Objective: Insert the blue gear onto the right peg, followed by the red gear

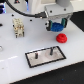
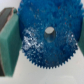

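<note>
In the exterior view my gripper [image 1: 58, 26] hangs above the white table with the blue gear [image 1: 58, 26] held between its fingers. The wrist view is filled by that blue gear [image 2: 47, 35], toothed rim and centre hole showing, with a teal finger pad [image 2: 10, 42] pressed against its edge. The red gear [image 1: 61, 38] lies on the table just below the gripper. The grey plate [image 1: 46, 55] with a black rim sits nearer the front, two thin dark pegs standing on it; the right peg [image 1: 51, 50] is the one toward the exterior view's right.
A white and tan block fixture [image 1: 18, 27] stands at the exterior view's left. Black cables run along the back. The table's dark edge lies at the exterior view's right.
</note>
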Controlling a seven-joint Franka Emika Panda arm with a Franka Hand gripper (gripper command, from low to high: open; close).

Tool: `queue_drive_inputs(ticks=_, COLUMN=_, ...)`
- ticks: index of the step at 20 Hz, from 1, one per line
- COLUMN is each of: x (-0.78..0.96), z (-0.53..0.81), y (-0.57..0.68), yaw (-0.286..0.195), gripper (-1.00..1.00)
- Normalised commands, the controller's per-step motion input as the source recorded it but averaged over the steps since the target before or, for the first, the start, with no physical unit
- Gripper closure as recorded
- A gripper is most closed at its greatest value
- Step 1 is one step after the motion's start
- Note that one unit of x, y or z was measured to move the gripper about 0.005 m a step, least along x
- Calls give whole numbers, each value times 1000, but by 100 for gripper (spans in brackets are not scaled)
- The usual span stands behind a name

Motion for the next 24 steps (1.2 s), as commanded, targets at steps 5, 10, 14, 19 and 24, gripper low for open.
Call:
queue_drive_inputs(ticks=5, x=733, z=457, y=-139, yaw=0, gripper=100)
queue_drive_inputs(ticks=10, x=754, z=349, y=-248, yaw=0, gripper=100)
queue_drive_inputs(ticks=14, x=774, z=259, y=-243, yaw=0, gripper=100)
queue_drive_inputs(ticks=19, x=787, z=178, y=-236, yaw=0, gripper=100)
queue_drive_inputs(ticks=24, x=684, z=42, y=-196, yaw=0, gripper=100)
